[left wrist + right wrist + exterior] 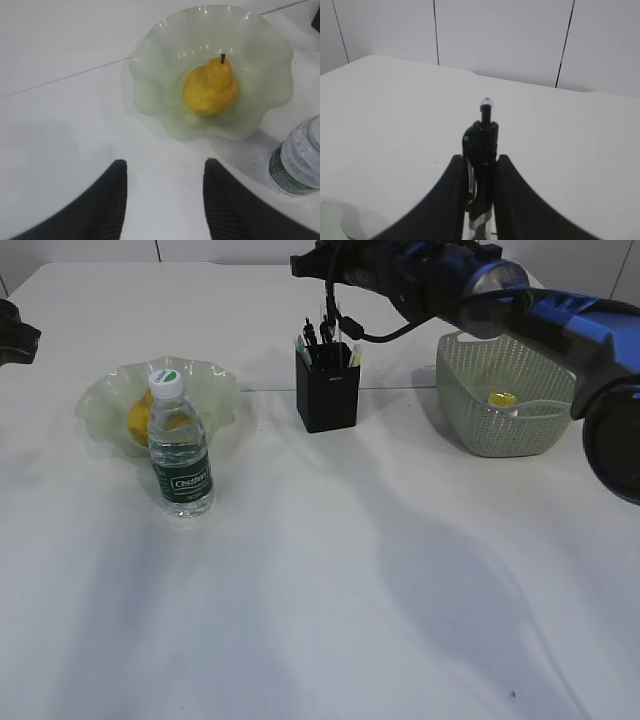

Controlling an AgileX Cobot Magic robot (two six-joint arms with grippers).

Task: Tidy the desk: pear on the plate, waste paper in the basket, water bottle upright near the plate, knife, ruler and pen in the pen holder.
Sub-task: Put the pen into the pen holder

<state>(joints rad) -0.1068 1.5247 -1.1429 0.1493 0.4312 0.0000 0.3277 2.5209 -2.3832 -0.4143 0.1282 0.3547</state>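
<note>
**Right wrist view: pen clamped above the pen holder**

Right gripper [481, 200] pinches a black pen [482, 150], held over the pen holder [327, 385]. Left of the holder, the left gripper [165, 195] hangs with jaws apart near the plate [165, 65] holding the pear [210, 90]; the water bottle [180, 455] stands beside it. The basket [505, 400] sits right of the holder.

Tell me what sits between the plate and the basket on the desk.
The black pen holder, already holding pens, stands between the plate and the basket in the exterior view; otherwise bare desk.
</note>
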